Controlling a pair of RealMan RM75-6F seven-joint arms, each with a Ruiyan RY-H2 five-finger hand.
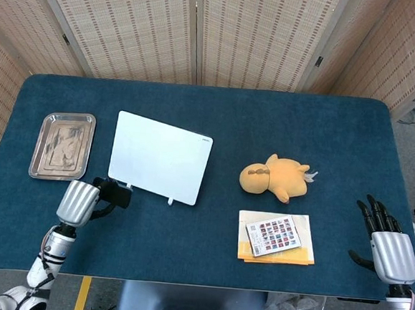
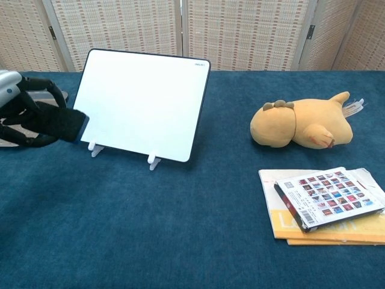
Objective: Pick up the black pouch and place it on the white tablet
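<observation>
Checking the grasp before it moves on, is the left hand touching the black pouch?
Touching. The chest view shows the left hand with its fingers wrapped around the black pouch, holding it off the table.

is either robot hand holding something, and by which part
The left robot hand grips the black pouch by its left end; the right robot hand holds nothing.

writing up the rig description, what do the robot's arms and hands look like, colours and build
Both hands have a silver-grey ribbed metallic back shell and black fingers. The left hand sits on a slim wrist with black-and-silver rings, leading into a white forearm; in the chest view mostly its black fingers show. The right hand has the same silver shell, with a grey wrist below bearing a small green light. No sleeves are visible, but loose cables show at the wrists.
</observation>
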